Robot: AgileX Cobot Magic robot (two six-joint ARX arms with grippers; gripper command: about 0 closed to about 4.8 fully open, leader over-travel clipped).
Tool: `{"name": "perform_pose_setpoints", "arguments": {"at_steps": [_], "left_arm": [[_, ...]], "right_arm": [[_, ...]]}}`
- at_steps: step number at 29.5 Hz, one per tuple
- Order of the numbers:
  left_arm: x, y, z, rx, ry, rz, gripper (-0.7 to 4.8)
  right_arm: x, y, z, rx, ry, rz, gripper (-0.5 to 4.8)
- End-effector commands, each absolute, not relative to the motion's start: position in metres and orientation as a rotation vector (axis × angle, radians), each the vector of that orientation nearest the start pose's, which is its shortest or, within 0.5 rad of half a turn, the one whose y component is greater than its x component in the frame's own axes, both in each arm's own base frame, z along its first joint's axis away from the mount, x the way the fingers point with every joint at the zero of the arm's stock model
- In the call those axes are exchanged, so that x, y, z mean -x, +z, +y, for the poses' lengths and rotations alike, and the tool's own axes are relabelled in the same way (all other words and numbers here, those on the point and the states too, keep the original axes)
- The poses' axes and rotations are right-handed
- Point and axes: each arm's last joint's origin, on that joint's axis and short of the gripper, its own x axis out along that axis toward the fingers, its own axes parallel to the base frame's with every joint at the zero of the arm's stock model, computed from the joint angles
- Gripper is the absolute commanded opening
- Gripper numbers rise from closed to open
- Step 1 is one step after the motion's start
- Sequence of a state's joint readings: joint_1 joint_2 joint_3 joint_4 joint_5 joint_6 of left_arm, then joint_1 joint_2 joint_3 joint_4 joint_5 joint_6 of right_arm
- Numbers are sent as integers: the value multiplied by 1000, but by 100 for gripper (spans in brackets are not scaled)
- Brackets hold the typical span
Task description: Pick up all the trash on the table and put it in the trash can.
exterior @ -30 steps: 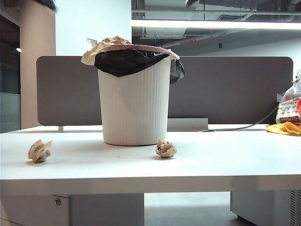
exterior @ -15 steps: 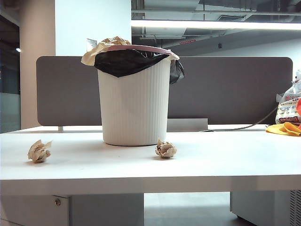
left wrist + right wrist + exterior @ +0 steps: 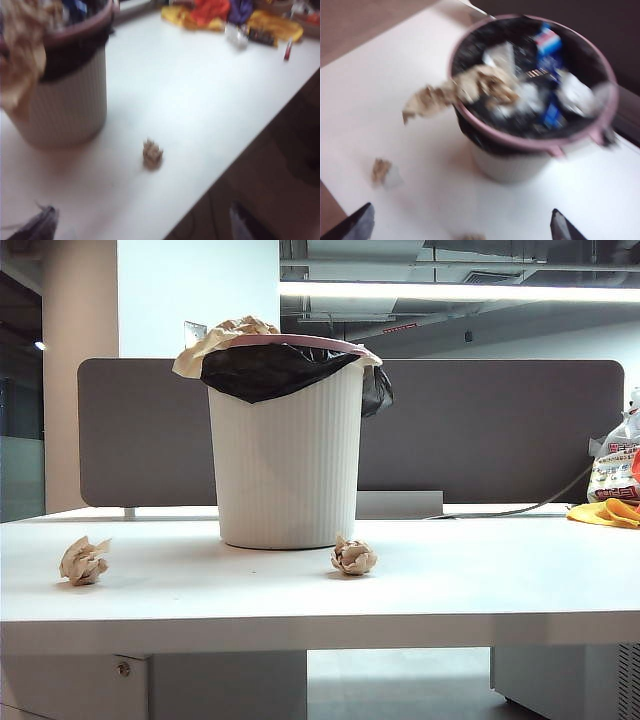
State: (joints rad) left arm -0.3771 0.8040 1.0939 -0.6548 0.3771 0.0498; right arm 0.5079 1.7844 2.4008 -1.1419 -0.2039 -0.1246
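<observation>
Trash (image 3: 152, 153) lies on the table (image 3: 200, 100); nothing is between left fingers (image 3: 37, 225), spread wide; right fingers (image 3: 355, 222) likewise.

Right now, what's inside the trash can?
The trash can holds crumpled tan paper hanging over its rim, white scraps and a blue package. Anything underneath is covered.

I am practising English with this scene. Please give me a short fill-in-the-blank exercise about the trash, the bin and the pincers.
1. ____ paper wads lie on the table.
2. Crumpled paper hangs over the trash can's ____ rim.
3. The bag lining the can is ____.
4. The left pincer and the right pincer both stand ____.

Missing words: two; pink; black; open
</observation>
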Motion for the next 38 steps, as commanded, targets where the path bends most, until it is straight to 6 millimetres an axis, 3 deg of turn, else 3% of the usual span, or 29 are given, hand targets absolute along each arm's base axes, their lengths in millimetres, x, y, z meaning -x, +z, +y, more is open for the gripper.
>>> {"name": "perform_pose_setpoints", "arguments": {"at_steps": [1,4,6,9,11,13,14,16,20,23,26,30,35,38], "left_arm": [[-128,392,-62,-40,-763,311,479],[-128,391,-62,-41,-762,327,479],[-127,390,-62,-52,-763,334,479],[-128,389,-62,-66,-766,336,479],[-128,389,-62,-68,-766,328,479],[-128,389,-62,-72,-767,325,479],[-128,389,-62,-71,-767,330,479],[-128,389,-62,-71,-767,334,479],[-128,389,-62,-71,-767,333,479],[-128,389,-62,-63,-769,337,479],[-128,389,-63,-56,-787,338,479],[-128,389,-63,-13,-779,355,479],[-128,389,-63,-10,-778,353,479],[-128,390,-63,-1,-774,346,479]], "right_arm": [[-300,496,175,159,747,423,479],[-299,491,178,183,768,464,479],[-287,494,173,225,770,484,479],[-259,515,156,224,758,436,479],[-232,536,139,238,733,347,479],[-179,567,107,236,689,197,479],[-143,582,87,220,681,109,479],[-107,593,66,204,663,23,479],[-40,599,26,159,623,-80,479],[-15,583,12,129,634,53,479],[-4,566,7,76,659,139,479],[-12,531,13,79,686,144,479],[-53,485,36,83,693,116,479],[-98,439,62,95,725,127,479]]}}
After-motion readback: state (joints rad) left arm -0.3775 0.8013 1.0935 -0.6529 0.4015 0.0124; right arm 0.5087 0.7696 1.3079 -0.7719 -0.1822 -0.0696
